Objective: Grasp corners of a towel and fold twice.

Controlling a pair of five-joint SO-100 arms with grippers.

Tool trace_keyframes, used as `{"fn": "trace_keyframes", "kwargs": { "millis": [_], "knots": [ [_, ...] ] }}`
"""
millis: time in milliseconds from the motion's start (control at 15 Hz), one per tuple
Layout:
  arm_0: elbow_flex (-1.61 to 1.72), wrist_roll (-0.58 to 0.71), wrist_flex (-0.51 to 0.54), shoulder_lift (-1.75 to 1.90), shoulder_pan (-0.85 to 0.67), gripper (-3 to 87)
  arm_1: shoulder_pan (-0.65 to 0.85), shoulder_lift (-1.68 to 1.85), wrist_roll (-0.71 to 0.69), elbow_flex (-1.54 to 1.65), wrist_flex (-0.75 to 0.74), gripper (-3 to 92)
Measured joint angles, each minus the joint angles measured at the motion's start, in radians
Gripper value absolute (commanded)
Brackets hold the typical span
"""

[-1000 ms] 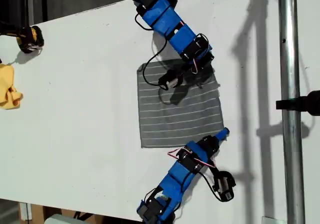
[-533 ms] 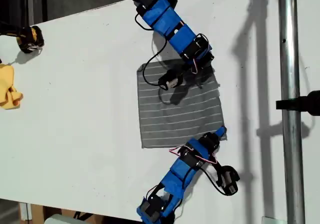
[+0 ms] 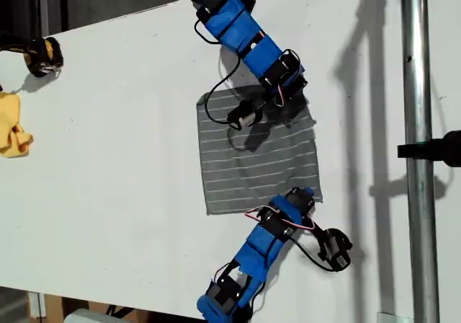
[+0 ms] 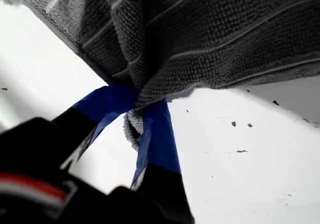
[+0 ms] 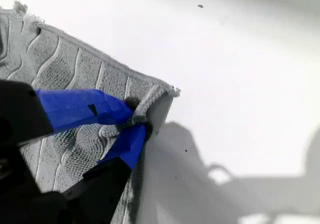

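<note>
On the white table (image 3: pixel 122 157), a little toward the exterior view's right, the towel (image 3: pixel 259 157) lies spread out flat, grey with thin white stripes running across it. Two blue arms reach to its right-hand edge in that view. One comes from the far side, and its tip is over the towel's far right corner (image 3: pixel 299 99). The other comes from the near side, and its tip is at the near right corner (image 3: pixel 311 192). The wrist views do not let me say for certain which arm is which.

My first gripper (image 4: pixel 142 109) has its blue fingers (image 4: pixel 160 134) clenched on a bunched fold of the towel (image 4: pixel 210 34). The cloth is drawn up off the table around the pinch, with shadow beneath its raised edge.

My second gripper (image 5: pixel 135 121) has its fingers (image 5: pixel 80 106) pressed together on the towel's hem, just beside a corner tip (image 5: pixel 167 91). That corner is raised slightly from the table, while the cloth behind it lies rippled but low.

Well apart from the towel, at the exterior view's left edge, sits a small yellow cloth (image 3: pixel 11 132). A metal pole (image 3: pixel 418 121) runs down the same view's right side.
</note>
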Motion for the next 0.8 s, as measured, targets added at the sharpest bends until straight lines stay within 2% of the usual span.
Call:
{"fn": "trace_keyframes", "kwargs": {
  "millis": [200,467,800],
  "knots": [
    [-0.009,0.000,0.020,0.008,0.000,-1.6,0.000,0.000,0.000,0.000,0.005,-0.2],
    [-0.012,0.017,0.155,0.133,0.025,-1.6,0.002,0.014,0.000,-0.031,0.041,-0.2],
    [-0.011,0.086,0.264,0.330,0.058,-1.6,0.012,0.112,-0.018,-0.135,0.138,-0.2]
  ]
}}
